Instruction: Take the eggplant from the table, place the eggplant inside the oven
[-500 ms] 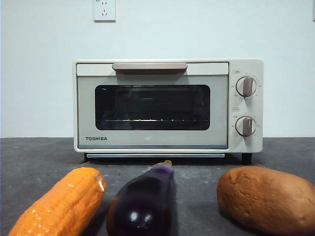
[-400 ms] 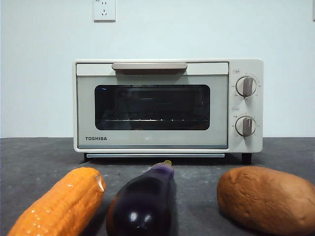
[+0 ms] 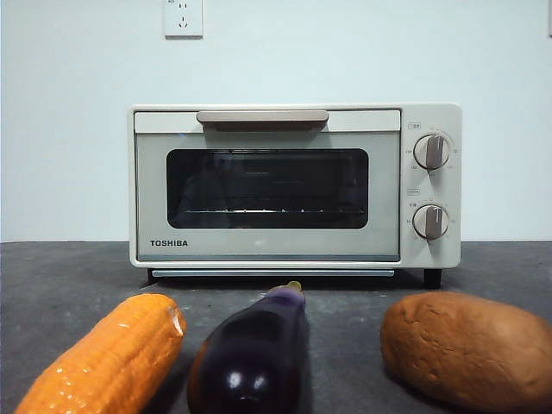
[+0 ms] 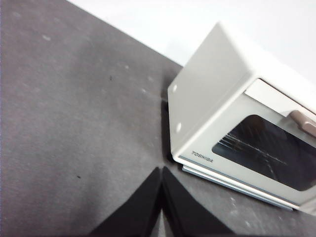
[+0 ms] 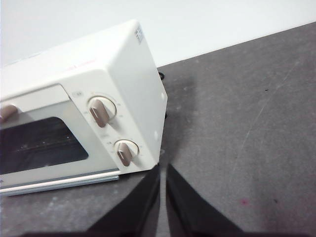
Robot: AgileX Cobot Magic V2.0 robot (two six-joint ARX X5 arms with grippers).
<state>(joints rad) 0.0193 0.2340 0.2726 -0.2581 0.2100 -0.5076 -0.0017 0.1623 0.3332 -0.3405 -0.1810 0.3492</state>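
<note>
The glossy dark purple eggplant (image 3: 252, 355) lies on the dark grey table (image 3: 69, 276) in the front view, its pale stem end pointing toward the oven (image 3: 293, 185). The cream-white Toshiba oven stands behind it with its glass door closed. Neither arm shows in the front view. My left gripper (image 4: 161, 173) is shut and hangs above bare table off the oven's (image 4: 237, 128) logo side. My right gripper (image 5: 163, 170) is shut too, over the table beside the oven's (image 5: 89, 108) knob side. Both wrist views miss the eggplant.
An orange corn cob (image 3: 108, 358) lies left of the eggplant and a brown bread-like lump (image 3: 470, 349) lies to its right. A wall with a power outlet (image 3: 183, 17) stands behind the oven.
</note>
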